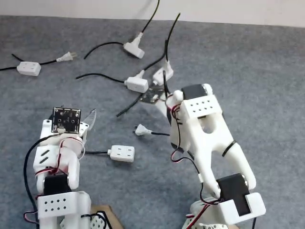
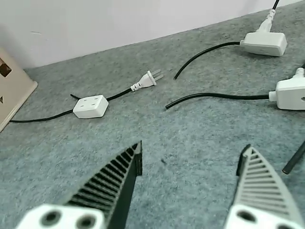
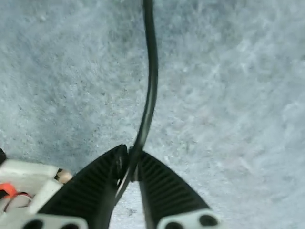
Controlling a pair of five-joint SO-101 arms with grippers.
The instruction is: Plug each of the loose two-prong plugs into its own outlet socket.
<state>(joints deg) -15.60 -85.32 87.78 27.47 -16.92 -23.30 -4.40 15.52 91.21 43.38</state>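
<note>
A loose two-prong plug (image 1: 141, 130) lies mid-table, its cord running toward my right arm. A white socket block (image 1: 122, 153) sits just in front of it. My right gripper (image 1: 165, 92) is shut on a black cord (image 3: 151, 71) just above the carpet, pinched between the fingertips (image 3: 114, 164). My left gripper (image 2: 190, 162) stands open over bare carpet at the near left (image 1: 88, 119). Beyond it lie another plug (image 2: 148, 79) and a small white socket (image 2: 90, 106). More white socket blocks (image 1: 137, 84) (image 1: 135, 49) lie at the back.
Black cords snake across the grey carpet at the back. A third white block (image 1: 163, 75) sits beside my right gripper. A beige box (image 2: 12, 90) stands by the wall to the far left. Open carpet lies to the right of the arms.
</note>
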